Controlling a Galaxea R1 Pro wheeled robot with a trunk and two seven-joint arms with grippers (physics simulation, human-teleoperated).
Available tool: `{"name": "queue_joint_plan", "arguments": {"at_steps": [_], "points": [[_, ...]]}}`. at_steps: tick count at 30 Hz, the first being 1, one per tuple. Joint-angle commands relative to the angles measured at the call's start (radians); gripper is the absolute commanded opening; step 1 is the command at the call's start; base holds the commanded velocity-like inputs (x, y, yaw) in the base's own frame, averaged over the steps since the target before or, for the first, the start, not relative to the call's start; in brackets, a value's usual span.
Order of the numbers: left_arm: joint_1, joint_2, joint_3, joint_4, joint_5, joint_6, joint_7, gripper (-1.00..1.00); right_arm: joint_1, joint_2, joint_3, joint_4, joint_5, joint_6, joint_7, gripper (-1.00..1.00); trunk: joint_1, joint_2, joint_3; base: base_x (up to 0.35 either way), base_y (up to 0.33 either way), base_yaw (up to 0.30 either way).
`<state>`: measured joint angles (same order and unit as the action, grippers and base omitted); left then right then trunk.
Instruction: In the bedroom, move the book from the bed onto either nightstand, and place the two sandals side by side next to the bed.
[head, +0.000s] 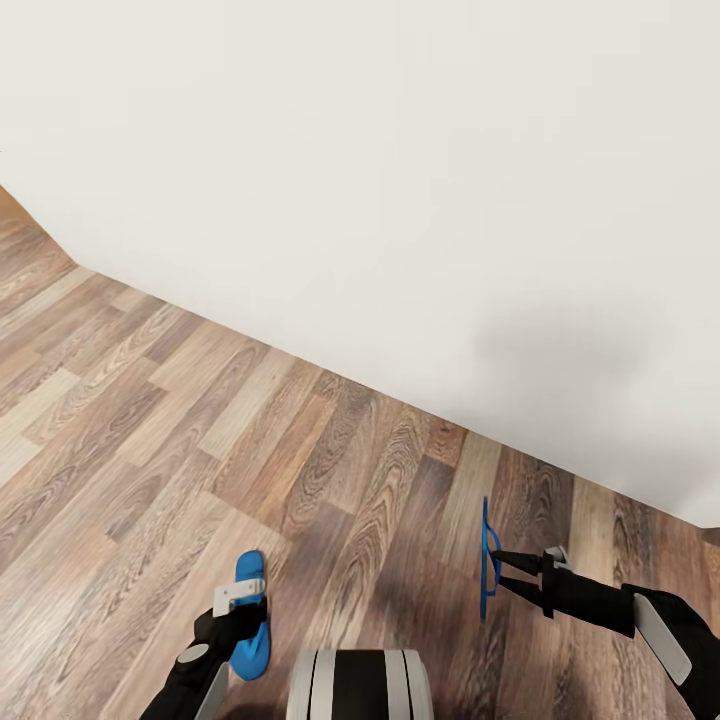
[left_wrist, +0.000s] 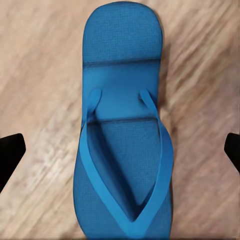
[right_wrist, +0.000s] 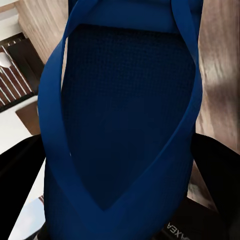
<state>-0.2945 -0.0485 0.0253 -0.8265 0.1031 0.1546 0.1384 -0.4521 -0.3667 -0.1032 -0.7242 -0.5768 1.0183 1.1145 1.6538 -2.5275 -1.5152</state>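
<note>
Right wrist view — "AXEA" lettering (right_wrist: 176, 231), blue sandal (right_wrist: 125, 115)

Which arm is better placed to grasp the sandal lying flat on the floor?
Left. The left gripper hovers open directly over the flat sandal, while the right gripper already pinches the other sandal on edge.

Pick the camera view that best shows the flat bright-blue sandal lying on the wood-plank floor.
The left wrist view: the flat bright-blue sandal appears from above, straps clear. The head view shows it small, partly under the left gripper.
</note>
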Motion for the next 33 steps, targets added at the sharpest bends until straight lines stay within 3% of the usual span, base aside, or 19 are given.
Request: {"name": "queue_joint_plan", "arguments": {"at_steps": [1, 5, 21, 33], "points": [[0.0, -0.001, 0.001, -0.002, 0.01, 0.005, 0.003, 1.0, 0.0, 0.0, -0.001, 0.0, 0.0, 0.005, 0.005, -1.0, 0.0, 0.0, -0.005, 0.0, 0.0, 0.0], [0.0, -0.001, 0.001, -0.003, 0.011, 0.004, 0.003, 1.0, 0.0, 0.0, -0.001, 0.0, 0.0, 0.005, 0.005, -1.0, 0.002, -0.001, -0.02, 0.0, 0.0, 0.0], [0.0, -0.001, 0.001, -0.003, 0.012, 0.003, 0.003, 1.0, 0.0, -0.002, -0.003, 0.0, -0.003, 0.005, 0.006, -1.0, 0.002, -0.001, -0.02, 0.0, 0.0, 0.0], [0.0, -0.001, 0.001, -0.003, 0.012, 0.003, 0.003, 1.0, 0.0, -0.002, -0.003, -0.001, -0.004, 0.005, 0.006, -1.0, 0.007, -0.004, -0.066, 0.0, 0.0, 0.0]]}}
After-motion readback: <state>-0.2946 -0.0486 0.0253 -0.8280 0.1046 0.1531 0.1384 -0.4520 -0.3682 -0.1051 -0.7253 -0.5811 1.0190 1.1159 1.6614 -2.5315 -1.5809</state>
